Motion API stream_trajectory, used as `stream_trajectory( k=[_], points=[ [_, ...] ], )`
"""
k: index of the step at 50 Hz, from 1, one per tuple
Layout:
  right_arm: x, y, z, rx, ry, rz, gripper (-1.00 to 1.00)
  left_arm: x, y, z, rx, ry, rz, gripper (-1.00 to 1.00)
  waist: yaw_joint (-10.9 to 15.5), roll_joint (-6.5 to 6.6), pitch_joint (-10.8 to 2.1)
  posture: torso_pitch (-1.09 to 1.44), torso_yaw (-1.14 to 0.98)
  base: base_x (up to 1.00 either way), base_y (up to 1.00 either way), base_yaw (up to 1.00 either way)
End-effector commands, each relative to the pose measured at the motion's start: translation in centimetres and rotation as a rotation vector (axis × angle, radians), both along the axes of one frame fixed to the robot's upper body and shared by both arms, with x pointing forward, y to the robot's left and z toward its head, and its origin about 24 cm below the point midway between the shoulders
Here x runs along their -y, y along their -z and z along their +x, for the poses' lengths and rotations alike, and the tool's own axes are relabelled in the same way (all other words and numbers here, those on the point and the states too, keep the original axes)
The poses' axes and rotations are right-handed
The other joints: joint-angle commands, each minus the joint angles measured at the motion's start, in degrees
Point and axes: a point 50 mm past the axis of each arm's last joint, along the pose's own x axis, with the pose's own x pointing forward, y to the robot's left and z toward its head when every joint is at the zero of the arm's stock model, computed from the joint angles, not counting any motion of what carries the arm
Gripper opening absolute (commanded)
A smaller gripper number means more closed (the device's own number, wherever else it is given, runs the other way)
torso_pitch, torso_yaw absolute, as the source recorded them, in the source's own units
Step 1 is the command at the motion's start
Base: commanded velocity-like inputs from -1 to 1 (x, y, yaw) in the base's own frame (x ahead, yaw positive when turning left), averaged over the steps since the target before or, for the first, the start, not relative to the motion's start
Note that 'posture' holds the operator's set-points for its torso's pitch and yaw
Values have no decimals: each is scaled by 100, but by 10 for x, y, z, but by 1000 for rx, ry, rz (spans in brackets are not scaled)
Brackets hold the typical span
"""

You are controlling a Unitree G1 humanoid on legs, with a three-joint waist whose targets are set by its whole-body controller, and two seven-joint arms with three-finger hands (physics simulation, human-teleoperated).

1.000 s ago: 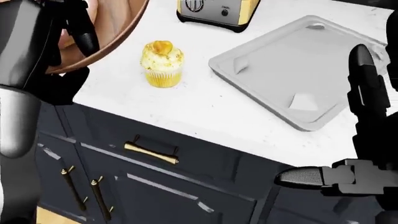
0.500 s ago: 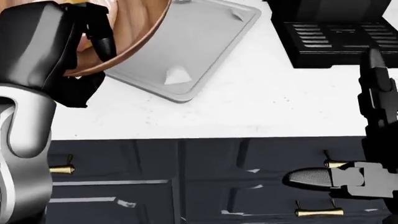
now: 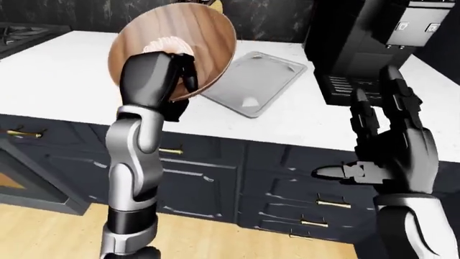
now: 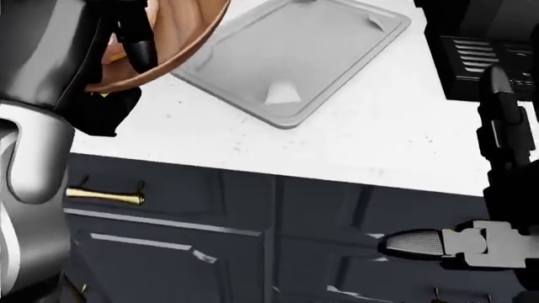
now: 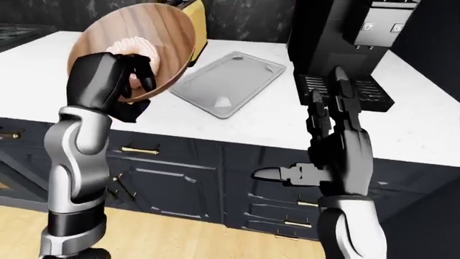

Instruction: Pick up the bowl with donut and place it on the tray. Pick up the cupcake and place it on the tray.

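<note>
My left hand is shut on the rim of the wooden bowl and holds it up, tilted on edge, above the white counter. The pink donut shows inside the bowl, just above my fingers. The grey tray lies flat on the counter, right of the bowl and below it in the left-eye view; in the head view the tray sits at top middle. My right hand is open and empty, fingers up, in front of the cabinet doors at the right. The cupcake is not in view.
A black coffee machine stands on the counter right of the tray. A yellow toaster shows partly behind the bowl. A stove edge is at far left. Dark cabinets with brass handles run below the counter.
The camera swung right along the counter, then a little back left: the cupcake and toaster left the head view and the tray shifted left. My left hand keeps the bowl raised.
</note>
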Motion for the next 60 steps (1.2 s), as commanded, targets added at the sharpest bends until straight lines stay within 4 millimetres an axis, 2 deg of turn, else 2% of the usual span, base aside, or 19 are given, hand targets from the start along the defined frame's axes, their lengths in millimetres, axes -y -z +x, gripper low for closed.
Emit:
stream_trajectory(
  k=[1,2,7,14,15,17,22,23,26,28,31,33,35,36,43,52,53,56,60],
  points=[
    [4,-11,-7,78,33,-12,100,15,-20,-7,100,62,23,-100,-111,-45,-153,0,0,0,0,0],
    [4,-11,-7,79,32,-10,100,17,-21,-5,98,71,26,-100,-121,-105,-123,0,0,0,0,0],
    [3,-13,-8,85,26,-9,100,29,-28,-1,73,125,48,-100,-102,-157,-150,0,0,0,0,0],
    [2,-12,-7,81,25,-26,100,35,-33,1,71,145,56,-100,-125,-167,-185,0,0,0,0,0],
    [2,-13,-8,84,24,-28,100,36,-34,-1,75,148,59,-100,-133,-123,-293,0,0,16,0,0],
    [1,-14,-8,86,22,-31,100,38,-34,-2,78,150,65,-100,-113,-103,-64,0,0,23,0,0],
    [1,-13,-8,88,19,-31,100,38,-36,-3,84,149,70,-100,-115,-342,63,0,0,38,0,0],
    [1,-13,-8,88,18,-30,100,38,-36,-4,85,149,72,-100,-163,-226,25,0,0,42,0,0],
    [1,-12,-8,89,18,-28,100,38,-35,-4,87,150,76,-100,-153,-277,44,0,0,41,0,0],
    [2,-12,-8,89,17,-27,100,39,-34,-4,88,151,79,-100,-144,-208,18,0,0,41,0,0],
    [2,-11,-9,88,18,-24,100,40,-34,-5,91,153,81,-100,-169,-73,95,0,0,35,0,0],
    [2,-11,-9,88,19,-22,100,40,-34,-6,92,153,82,-100,-205,40,-105,0,0,4,0,0],
    [2,-11,-9,89,20,-24,100,40,-34,-7,94,153,84,-100,-269,203,-128,0,0,0,0,0],
    [2,-11,-9,89,20,-24,100,40,-34,-7,94,153,84,-100,-298,33,-117,0,0,0,0,0],
    [3,-11,-9,80,29,-30,100,42,-35,-11,97,159,91,-100,-246,-111,-165,0,0,0,0,0],
    [5,-9,-10,78,30,-34,100,43,-34,-15,97,164,96,-100,-232,-134,-164,0,0,0,1,0],
    [5,-9,-10,79,27,-32,100,43,-34,-15,97,164,96,-100,-191,-100,-218,0,0,0,0,15],
    [5,-9,-10,80,24,-30,100,43,-34,-15,97,164,96,-100,-105,-67,-102,0,0,5,0,21],
    [5,-10,-10,79,31,-30,100,42,-32,-13,96,163,97,-100,-76,-100,-75,0,0,7,9,0]
  ],
)
